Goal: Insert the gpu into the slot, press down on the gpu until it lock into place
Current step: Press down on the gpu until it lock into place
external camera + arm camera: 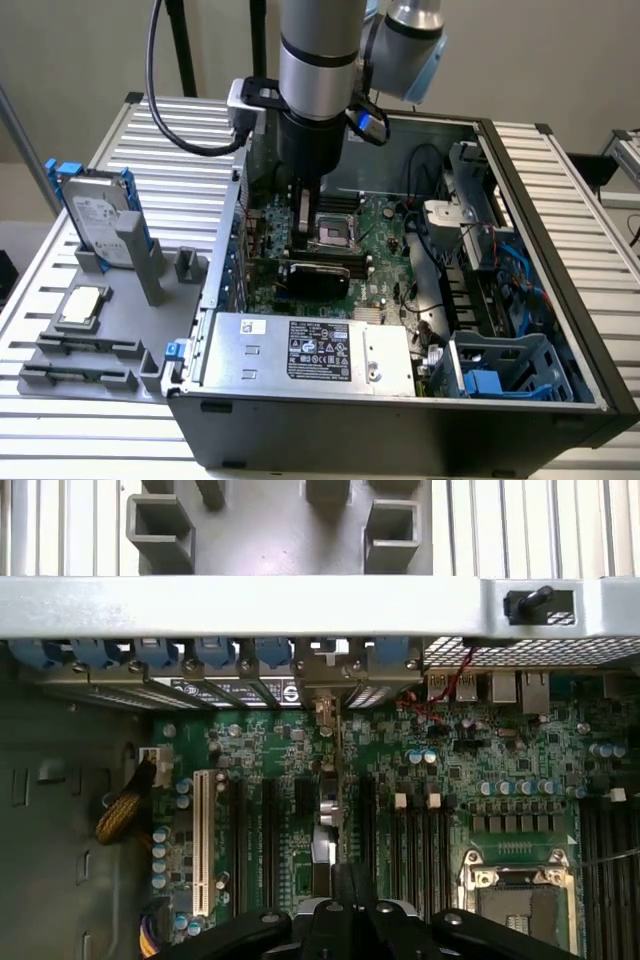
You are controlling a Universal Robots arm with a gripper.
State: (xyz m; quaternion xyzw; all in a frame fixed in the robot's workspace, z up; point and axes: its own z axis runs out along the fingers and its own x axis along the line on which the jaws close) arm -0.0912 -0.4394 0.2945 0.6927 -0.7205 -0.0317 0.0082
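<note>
The gripper (304, 215) hung low inside the open computer case (520, 300), directly over the motherboard. Whether it was spread or pressed together could not be told. The gpu (315, 277) stood on edge just beneath and ahead of the gripper, seen from the wrist as a thin strip (323, 820) running away from the gripper toward the row of blue bracket clips (215, 652) at the case's rear wall. This upright, edge-down attitude suited a card meant to enter the slot, which lay hidden under the card's own body. How deep the card sat was not clear. Parallel black connectors (270, 840) and a white connector (203, 840) flanked the card on one side of the gripper, with memory strips (415, 850) and the open processor socket (332, 232) close on the other, leaving little room. A silver power supply (310, 350) lay nearer the camera than the gripper, and a hard drive (100, 215) stood well apart, outside the case.
</note>
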